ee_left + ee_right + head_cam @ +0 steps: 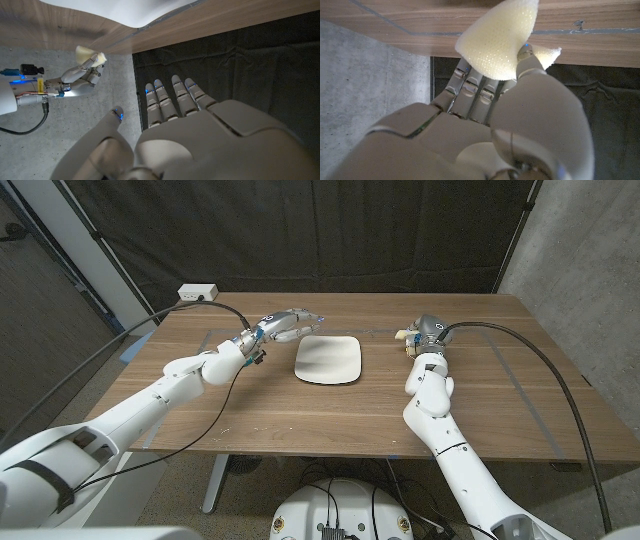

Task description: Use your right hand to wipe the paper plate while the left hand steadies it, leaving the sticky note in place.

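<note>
A white square paper plate [328, 360] lies in the middle of the wooden table [250, 410]; its edge also shows in the left wrist view [115, 12]. My left hand [290, 325] is just behind the plate's far left corner, fingers straight and apart [172, 100], holding nothing. It does not touch the plate. My right hand [425, 338] stays to the right of the plate, clear of it, and pinches a pale yellow cloth [500, 40] between thumb and fingers. The left wrist view also catches that right hand [80, 80] with the cloth [90, 52].
A white power box [197, 292] sits at the table's far left corner. A strip of blue tape [125, 352] marks the left edge. Black cables run from both wrists. A dark curtain hangs behind the table, and a concrete wall stands to the right.
</note>
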